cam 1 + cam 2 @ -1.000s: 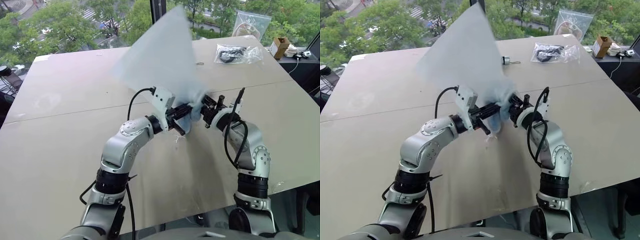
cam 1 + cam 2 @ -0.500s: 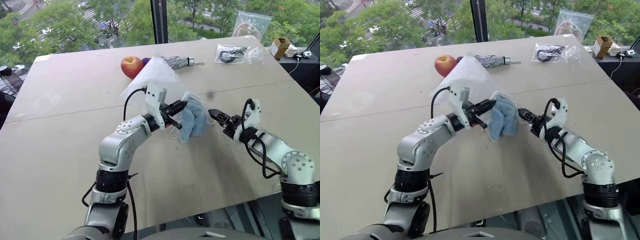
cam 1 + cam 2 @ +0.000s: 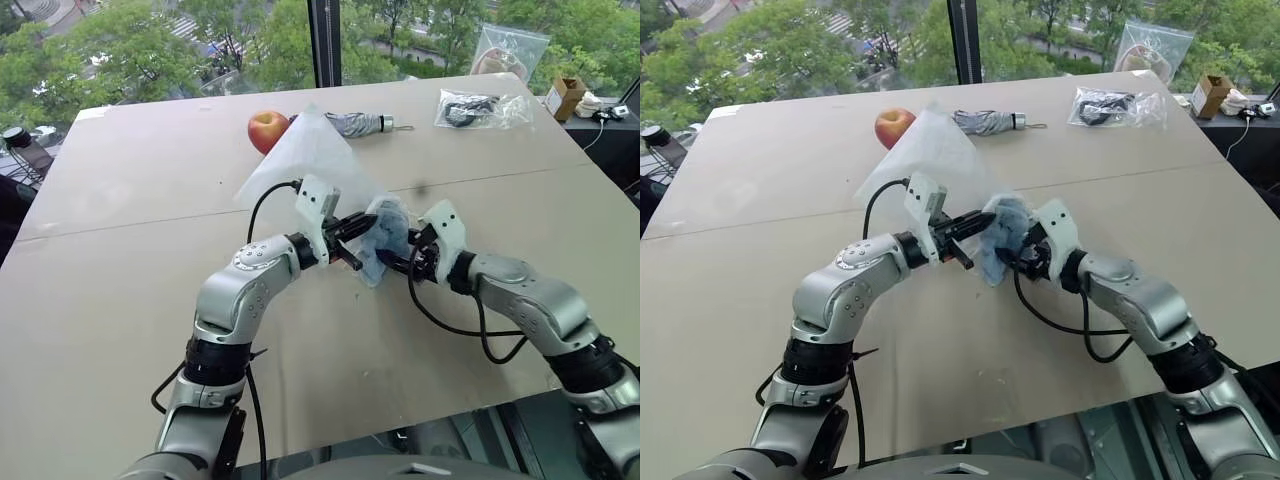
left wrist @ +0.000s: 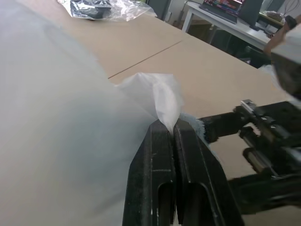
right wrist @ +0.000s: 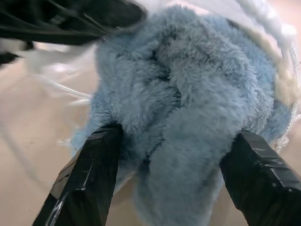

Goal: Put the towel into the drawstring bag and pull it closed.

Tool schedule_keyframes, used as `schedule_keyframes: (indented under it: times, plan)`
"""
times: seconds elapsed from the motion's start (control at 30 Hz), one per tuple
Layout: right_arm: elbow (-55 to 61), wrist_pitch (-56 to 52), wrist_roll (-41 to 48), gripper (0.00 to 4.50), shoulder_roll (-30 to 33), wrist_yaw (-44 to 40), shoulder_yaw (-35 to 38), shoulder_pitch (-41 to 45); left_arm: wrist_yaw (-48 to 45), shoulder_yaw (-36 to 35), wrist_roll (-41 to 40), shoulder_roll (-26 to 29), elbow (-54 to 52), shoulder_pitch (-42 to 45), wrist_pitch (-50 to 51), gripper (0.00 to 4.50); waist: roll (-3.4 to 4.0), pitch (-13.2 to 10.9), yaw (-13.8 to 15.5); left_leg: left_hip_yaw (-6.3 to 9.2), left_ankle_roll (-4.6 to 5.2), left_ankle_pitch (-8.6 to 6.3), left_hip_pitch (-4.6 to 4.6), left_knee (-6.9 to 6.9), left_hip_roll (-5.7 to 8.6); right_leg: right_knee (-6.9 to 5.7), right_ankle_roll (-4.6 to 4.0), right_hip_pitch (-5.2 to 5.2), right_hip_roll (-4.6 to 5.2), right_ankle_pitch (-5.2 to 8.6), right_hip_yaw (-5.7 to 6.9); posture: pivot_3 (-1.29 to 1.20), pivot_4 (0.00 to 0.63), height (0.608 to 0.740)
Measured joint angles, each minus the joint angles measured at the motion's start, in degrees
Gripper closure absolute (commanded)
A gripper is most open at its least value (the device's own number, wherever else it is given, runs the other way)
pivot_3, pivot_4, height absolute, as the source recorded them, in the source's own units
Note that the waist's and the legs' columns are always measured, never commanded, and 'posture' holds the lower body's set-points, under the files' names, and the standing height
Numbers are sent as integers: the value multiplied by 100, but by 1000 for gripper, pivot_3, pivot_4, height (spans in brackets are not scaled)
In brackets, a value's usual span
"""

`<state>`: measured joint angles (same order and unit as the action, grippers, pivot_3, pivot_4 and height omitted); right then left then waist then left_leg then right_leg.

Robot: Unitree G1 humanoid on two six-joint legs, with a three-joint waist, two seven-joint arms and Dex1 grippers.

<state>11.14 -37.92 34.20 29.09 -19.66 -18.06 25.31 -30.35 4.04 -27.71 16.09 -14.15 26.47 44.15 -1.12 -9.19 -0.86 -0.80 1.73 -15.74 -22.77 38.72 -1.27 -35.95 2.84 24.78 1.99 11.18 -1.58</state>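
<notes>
The white semi-transparent drawstring bag (image 3: 305, 165) spreads from the table up to my left gripper (image 4: 173, 125), which is shut on a corner of its edge. The light blue fluffy towel (image 3: 386, 232) hangs bunched just past that pinched corner. I cannot tell how much of it sits inside the bag. My right gripper (image 5: 171, 181) is open, and its two black fingers (image 5: 84, 179) stand on either side of the towel (image 5: 178, 108), against its fluff. A white cord (image 5: 263, 19) runs past the towel.
A red apple (image 3: 267, 130) and a folded grey umbrella (image 3: 355, 123) lie behind the bag. At the far right are a clear plastic bag with black cables (image 3: 478, 108), a larger clear bag (image 3: 510, 50) and a small cardboard box (image 3: 563, 95).
The bag, flung high a second ago, has dropped onto the table. My right gripper swung away to the right, then rolled over and came back low around the towel. The left gripper held still.
</notes>
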Motion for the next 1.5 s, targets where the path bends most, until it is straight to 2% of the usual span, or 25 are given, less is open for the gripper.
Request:
schedule_keyframes:
  times: [0.1, 0.13, 0.23, 0.27, 0.4, 0.63, 0.77, 0.97, 1.23, 1.37, 1.5]
  plan:
    - [-99, -1, -169, 2496, -250, 11, 60, 7, -9, 13, 1, 17, 0, -52, -4, 4500, -2, 1, 10, 1, 0, 0, 0, 0, -1, -1, 0, 0, 0, 0, 1, 0, 150, 740]
    - [-103, -2, -208, 2859, -504, 53, 235, -29, -40, 20, 2, 26, 0, -69, -4, 4500, -2, 1, 8, 0, 0, 0, 1, 0, -1, -1, 0, 0, 0, 0, 0, 0, 150, 740]
    - [-85, -72, -160, 4256, -647, 29, 475, -75, -65, 47, 1, 37, 0, -80, -4, 4500, -2, 1, 11, 0, 0, 0, 1, 0, -1, -2, -1, -1, 0, 0, 1, 0, 150, 740]
    - [-62, -144, -82, 4457, -687, 2, 598, -115, -78, 48, 1, 51, 0, -81, -5, 4500, -2, 1, 15, 1, 0, 0, 0, 0, -1, -2, -1, -1, 0, 0, 1, 0, 150, 740]
    - [133, -615, 559, 4457, -830, -196, 1172, -196, -198, 42, -27, 118, 0, -81, -33, 4500, -2, 1, 16, 1, 0, 0, 0, 0, -1, -2, -1, -1, 0, 0, 1, 0, 150, 740]
    - [165, -1275, 1691, 4457, -1645, -158, 1990, -247, -575, -198, -425, 133, -133, -79, -88, 4500, -1, 1, 6, 6, 0, 0, 3, 0, -3, -11, -1, -1, -2, 0, 6, 0, 150, 740]
    - [-296, -1477, 2935, 4457, -2822, 622, 2743, -210, -705, -313, -835, 103, -424, -95, 30, 4500, -1, 1, 2, 5, 0, 0, 4, 0, -3, -17, -1, 0, 0, -1, 4, 0, 150, 740]
    - [-474, -1385, 4582, 4457, -3698, 1788, 3290, -96, -823, -230, -1333, 10, -788, -225, 213, 4500, 0, 1, 2, 4, 0, 0, 2, 1, -1, -15, -1, 0, 3, 0, 4, 0, 150, 740]
    - [-613, -524, 6508, 4457, -3833, 3325, 3303, 22, -582, -254, -1500, -71, -978, -221, 145, 4500, 1, 1, -23, 8, 0, 0, 7, 2, -1, -25, -1, 0, 0, 0, 6, 0, 150, 740]
    - [-596, 249, 6906, 4457, -3828, 4089, 3219, 146, -552, -2, -1519, -117, -964, -475, 287, 4500, 2, 1, -43, 6, 0, 0, 3, 2, -2, -23, -1, 2, 0, 1, 5, 0, 150, 740]
    - [-519, 716, 6889, 4457, -3817, 4672, 2986, 146, -448, -34, -1518, -164, -869, -424, 276, 4500, 4, 0, -68, 8, 0, 0, 5, 2, -2, -25, -1, 2, 0, 1, 6, 0, 150, 740]
